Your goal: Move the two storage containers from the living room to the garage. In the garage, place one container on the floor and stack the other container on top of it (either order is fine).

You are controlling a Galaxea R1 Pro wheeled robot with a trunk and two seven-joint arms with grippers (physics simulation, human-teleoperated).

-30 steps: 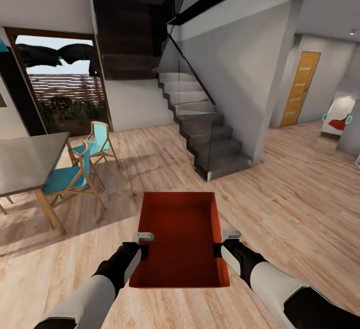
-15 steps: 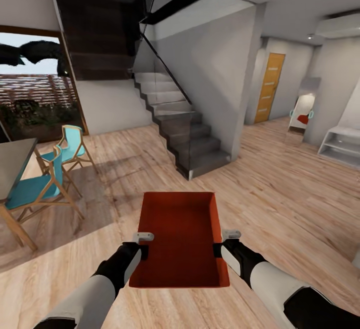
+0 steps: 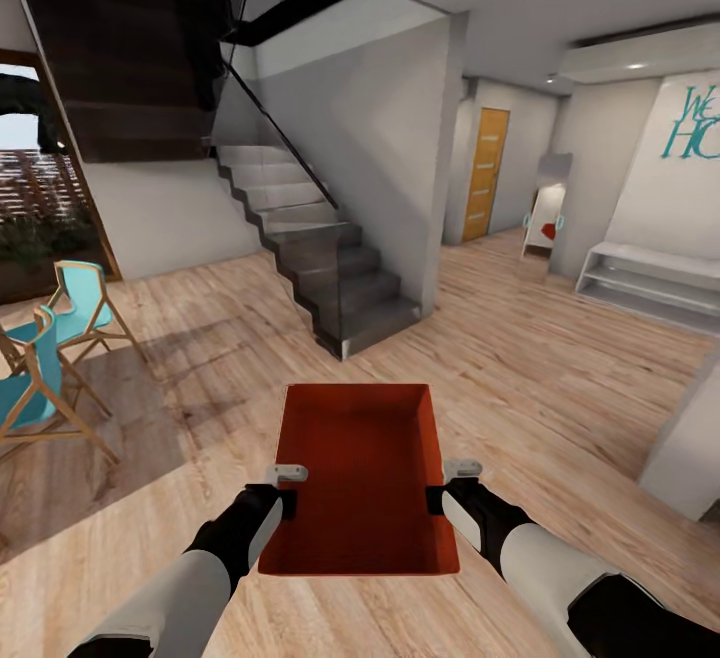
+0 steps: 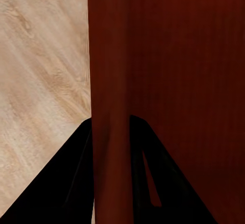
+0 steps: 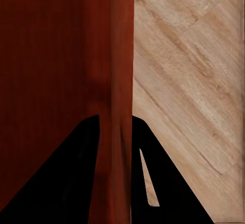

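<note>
I carry one orange-red storage container in front of me, level and empty, above light wood plank flooring. My left gripper is shut on its left wall and my right gripper is shut on its right wall. In the left wrist view the container's wall runs between the two black fingers. The right wrist view has the opposite wall pinched between black fingers in the same way. The garage is out of view.
A dark staircase with a glass rail rises ahead. Two teal chairs stand at the left. Beyond the stairs a hallway leads to a honey-wood door. A white low shelf lines the right wall, and a white block stands at the near right.
The whole view has swung to the right: stairs, chairs and door slid left, and the table left the picture while the white shelf and wall lettering came in. Both grippers hold the container as before.
</note>
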